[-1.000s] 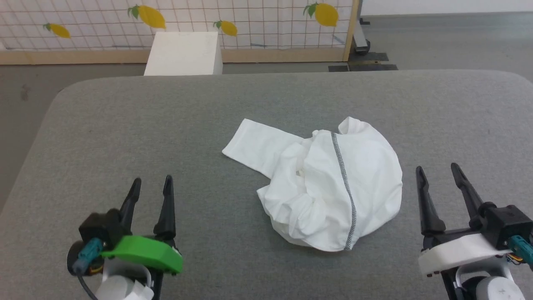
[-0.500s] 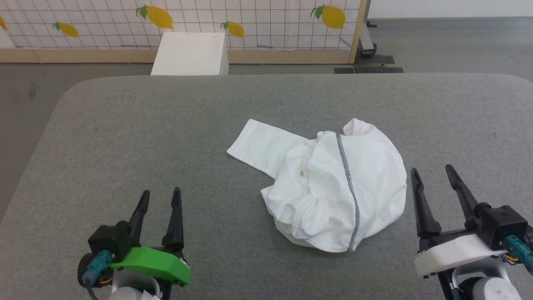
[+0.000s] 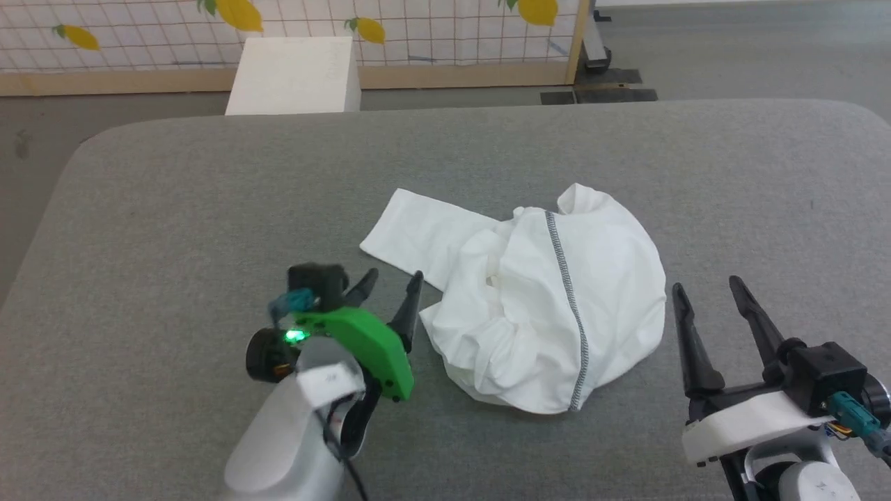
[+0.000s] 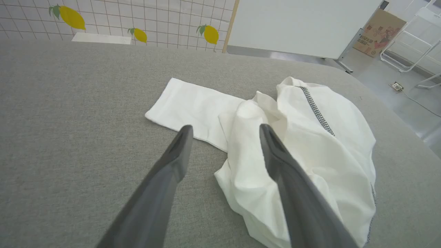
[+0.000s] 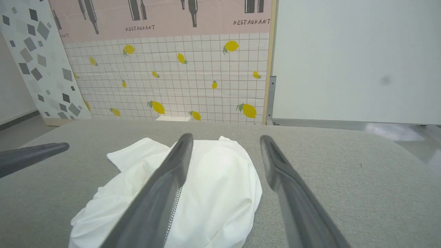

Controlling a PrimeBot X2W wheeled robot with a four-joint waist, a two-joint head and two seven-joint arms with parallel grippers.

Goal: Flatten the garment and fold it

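Nothing is done yet: the white long-sleeved shirt (image 3: 550,313) lies in a rumpled heap in the middle of the grey counter (image 3: 174,209), so flattening and folding both remain. One sleeve (image 3: 418,233) pokes out flat leftward, and a dark zigzag seam (image 3: 567,299) crosses the mound. The left hand (image 3: 392,280), spread wide and empty, is just beside the heap. The right hand (image 3: 705,287), equally wide and empty, stands near its other side.

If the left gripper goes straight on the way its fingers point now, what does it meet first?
Most likely the garment, where its flat sleeve joins the crumpled bulk, though depth is unclear.
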